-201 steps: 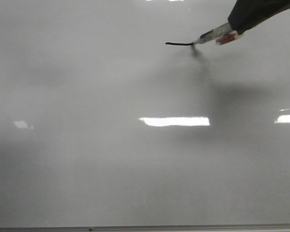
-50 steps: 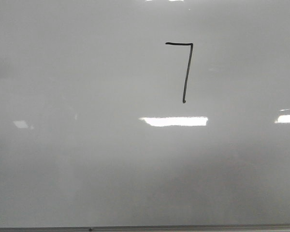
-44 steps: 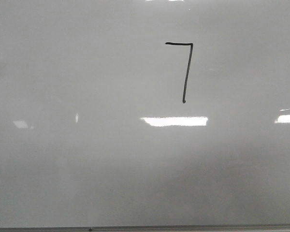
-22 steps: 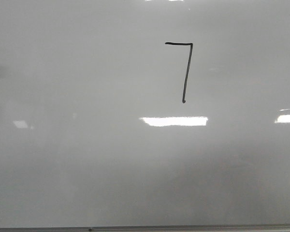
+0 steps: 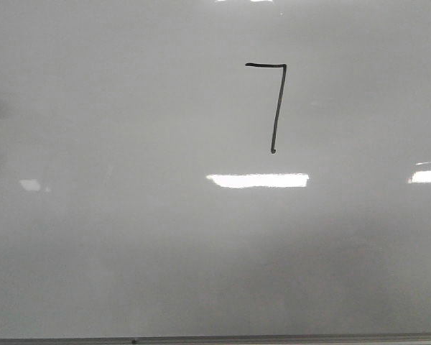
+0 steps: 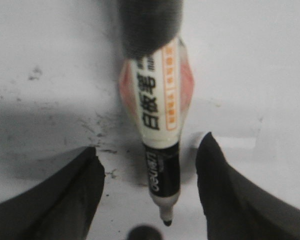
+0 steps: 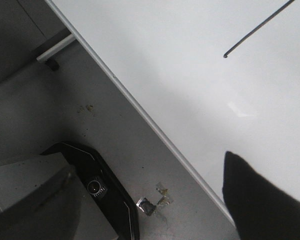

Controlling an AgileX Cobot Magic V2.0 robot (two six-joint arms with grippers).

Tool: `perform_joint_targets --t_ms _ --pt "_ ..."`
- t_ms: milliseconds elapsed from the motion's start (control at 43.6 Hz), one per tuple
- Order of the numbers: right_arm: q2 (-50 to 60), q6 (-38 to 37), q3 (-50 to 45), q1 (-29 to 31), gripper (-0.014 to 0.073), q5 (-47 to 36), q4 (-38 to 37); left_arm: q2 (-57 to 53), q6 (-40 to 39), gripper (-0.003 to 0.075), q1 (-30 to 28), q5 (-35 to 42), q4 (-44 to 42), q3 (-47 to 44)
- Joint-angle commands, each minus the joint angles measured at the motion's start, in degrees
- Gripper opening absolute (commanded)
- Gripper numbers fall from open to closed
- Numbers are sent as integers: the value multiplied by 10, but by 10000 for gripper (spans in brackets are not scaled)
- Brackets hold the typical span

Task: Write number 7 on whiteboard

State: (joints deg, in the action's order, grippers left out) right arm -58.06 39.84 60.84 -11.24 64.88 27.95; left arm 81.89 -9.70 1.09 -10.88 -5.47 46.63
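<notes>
The number 7 (image 5: 276, 108) stands in thin black marker on the whiteboard (image 5: 129, 251), right of centre in the front view. No gripper shows in that view. In the left wrist view a white-and-black marker (image 6: 157, 115) with an orange label is held at its back end by a black grip in front of a smudged white surface, its bare tip toward the camera. My left gripper (image 6: 150, 145) is open around it, with both fingers clear of the barrel. In the right wrist view my right gripper (image 7: 146, 162) is open and empty over the floor, beside the whiteboard (image 7: 190, 60). The lower end of the 7 (image 7: 260, 30) shows there.
A grey metal edge strip (image 5: 273, 338) runs along the board's near side and also shows as the board's edge (image 7: 140, 115). Bright glare patches (image 5: 258, 180) lie below the figure. A black robot base part (image 7: 105, 190) and tape scraps (image 7: 155, 202) are on the floor.
The arm holding the marker at the end of the top stroke has left the front view, and the long down stroke is now drawn. Nothing has moved over the last second.
</notes>
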Motion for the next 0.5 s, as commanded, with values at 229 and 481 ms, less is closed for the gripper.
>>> perform_joint_targets --t_ms 229,481 --pt "87 -217 20 4 601 -21 -108 -162 1 408 9 -175 -27 71" --pt "167 -316 19 4 591 -15 -200 -329 15 408 107 -273 -21 71"
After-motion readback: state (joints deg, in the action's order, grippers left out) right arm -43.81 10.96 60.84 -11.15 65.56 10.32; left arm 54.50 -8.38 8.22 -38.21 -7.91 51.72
